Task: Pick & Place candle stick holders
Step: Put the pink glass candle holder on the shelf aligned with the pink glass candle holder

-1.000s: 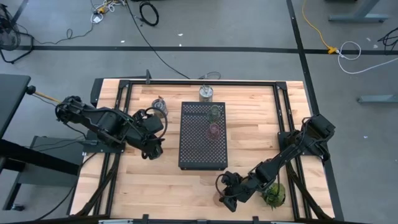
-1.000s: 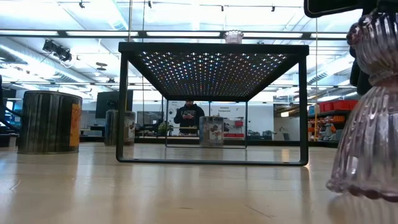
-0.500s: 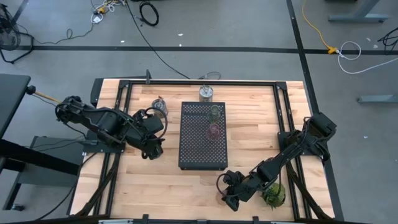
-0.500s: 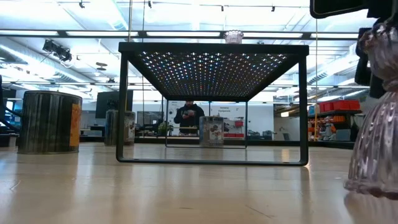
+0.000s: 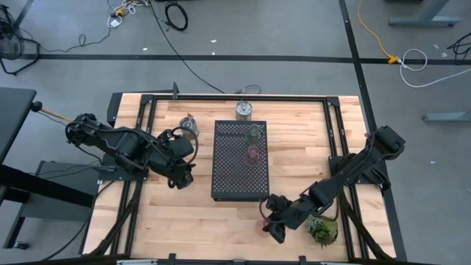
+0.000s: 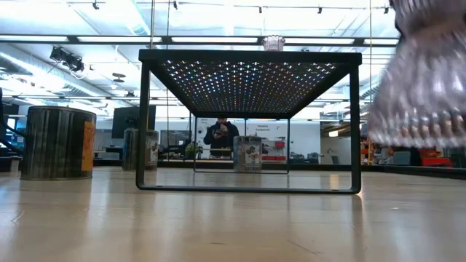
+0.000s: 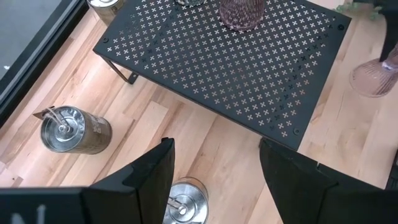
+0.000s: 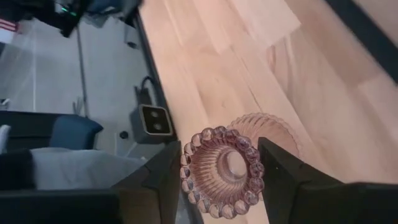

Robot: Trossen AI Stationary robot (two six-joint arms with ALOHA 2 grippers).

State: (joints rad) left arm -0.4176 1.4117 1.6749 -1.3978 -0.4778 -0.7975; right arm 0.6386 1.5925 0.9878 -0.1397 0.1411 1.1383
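My right gripper (image 5: pixel 274 221) is shut on a pinkish-brown candle stick holder (image 8: pixel 222 171) near the table's front edge, just in front of the black perforated tray (image 5: pixel 239 160). A pale green glass holder (image 5: pixel 255 132) and a second pinkish-brown holder (image 5: pixel 254 153) stand on the tray's far part. Silvery holders stand on the table at the far edge (image 5: pixel 244 110) and left of the tray (image 5: pixel 189 125). A third silvery holder (image 7: pixel 183 199) stands below my left gripper (image 7: pixel 214 186), which is open above the table left of the tray. My right gripper pinches the holder's upper part, at its beaded top rim (image 8: pixel 214 140), between its two fingers (image 8: pixel 158 180). The fingers come from above, pointing down. The holder hangs upright, its flared foot (image 6: pixel 422 87) lifted clear of the table.
A leafy green sprig (image 5: pixel 322 230) lies at the front right, close to my right arm. The tray stands on thin legs (image 6: pixel 143 124) in the table's middle. Black rails (image 5: pixel 335 147) run along the table's sides. A person (image 6: pixel 221 138) stands in the room beyond.
My right gripper has risen and gone a little toward the tray with the pinkish-brown holder. The holder first slid toward the table's right, then came up off the table, still upright.
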